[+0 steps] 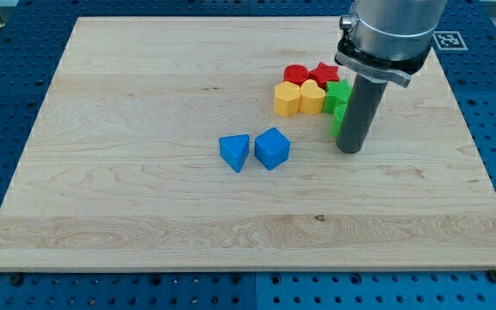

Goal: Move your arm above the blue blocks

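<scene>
Two blue blocks lie side by side near the board's middle: a blue triangular block on the left and a blue cube-like block touching or almost touching it on the right. My tip rests on the board to the right of the blue blocks, about a block and a half's width from the blue cube. The rod hides part of the green blocks behind it.
A cluster sits toward the view's top right: a red round block, a red star block, a yellow hexagonal block, a yellow heart block and green blocks beside my rod. The wooden board lies on a blue perforated table.
</scene>
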